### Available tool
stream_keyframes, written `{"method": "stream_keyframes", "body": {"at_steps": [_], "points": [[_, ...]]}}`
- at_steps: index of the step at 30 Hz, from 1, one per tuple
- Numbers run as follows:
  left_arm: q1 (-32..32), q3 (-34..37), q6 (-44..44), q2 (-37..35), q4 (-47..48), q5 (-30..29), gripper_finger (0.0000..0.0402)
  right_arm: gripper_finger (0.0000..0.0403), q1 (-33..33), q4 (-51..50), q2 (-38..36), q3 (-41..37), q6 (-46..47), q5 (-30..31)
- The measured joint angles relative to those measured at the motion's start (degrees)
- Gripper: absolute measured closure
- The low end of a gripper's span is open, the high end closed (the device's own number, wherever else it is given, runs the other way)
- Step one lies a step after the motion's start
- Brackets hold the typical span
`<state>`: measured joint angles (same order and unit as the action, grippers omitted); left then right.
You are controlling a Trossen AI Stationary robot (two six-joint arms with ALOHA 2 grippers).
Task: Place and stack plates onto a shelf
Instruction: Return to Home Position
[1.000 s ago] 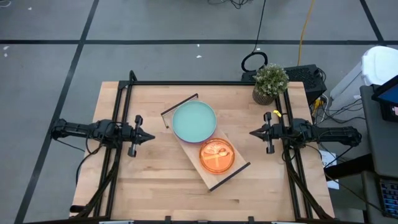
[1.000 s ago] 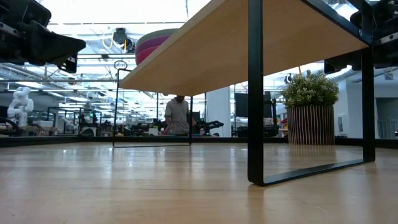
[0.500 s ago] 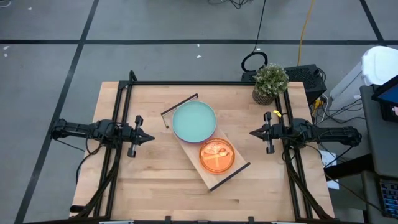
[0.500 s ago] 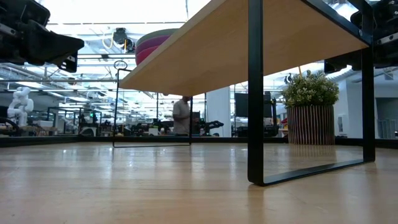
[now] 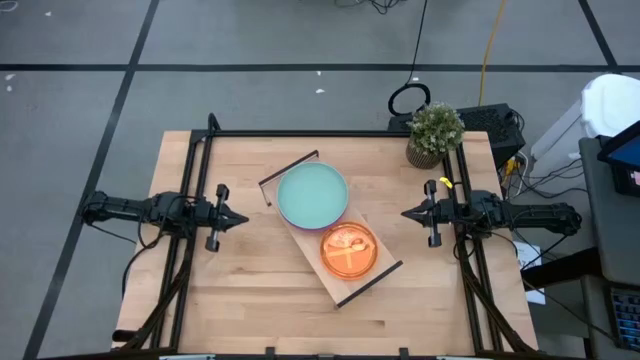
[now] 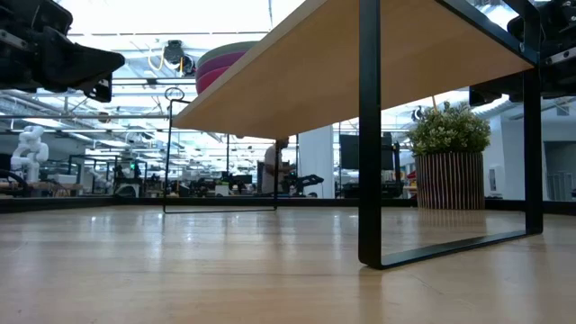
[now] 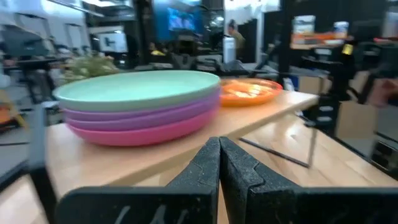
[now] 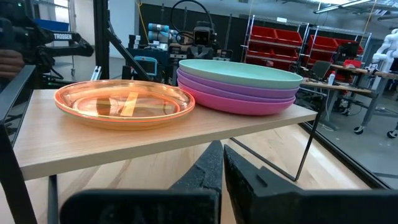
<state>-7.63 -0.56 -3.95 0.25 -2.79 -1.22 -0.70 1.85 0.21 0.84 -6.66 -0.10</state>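
The shelf [image 5: 315, 258] stands slantwise mid-worktop [image 5: 250, 300], carrying a teal-topped stack [image 5: 312, 195] just beside the orange plates [image 5: 349, 250]. Left tool [image 5: 240, 219] and right tool [image 5: 407, 213] flank it, both pinched closed.

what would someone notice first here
A stack of large plates, teal over purple and magenta, sits beside a translucent orange plate on the wooden shelf lying diagonally on the table. The left gripper and right gripper flank it, both shut and empty.
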Motion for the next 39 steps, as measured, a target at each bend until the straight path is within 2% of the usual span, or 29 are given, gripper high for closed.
{"method": "stream_keyframes", "body": {"at_steps": [8,17,39], "points": [[3.55,-0.04,1.05,0.01,1.47,-1.81,0.0398,0.0403,0.01,0.02,0.0,0.0,-0.02,0.0],[4.34,-0.07,7.58,0.09,2.08,1.93,0.0399,0.0403,0.01,0.02,0.0,0.0,-0.01,0.0],[4.34,-0.07,6.75,0.09,2.13,1.95,0.04,0.0403,0.01,0.02,0.0,0.0,0.0,0.0]]}}
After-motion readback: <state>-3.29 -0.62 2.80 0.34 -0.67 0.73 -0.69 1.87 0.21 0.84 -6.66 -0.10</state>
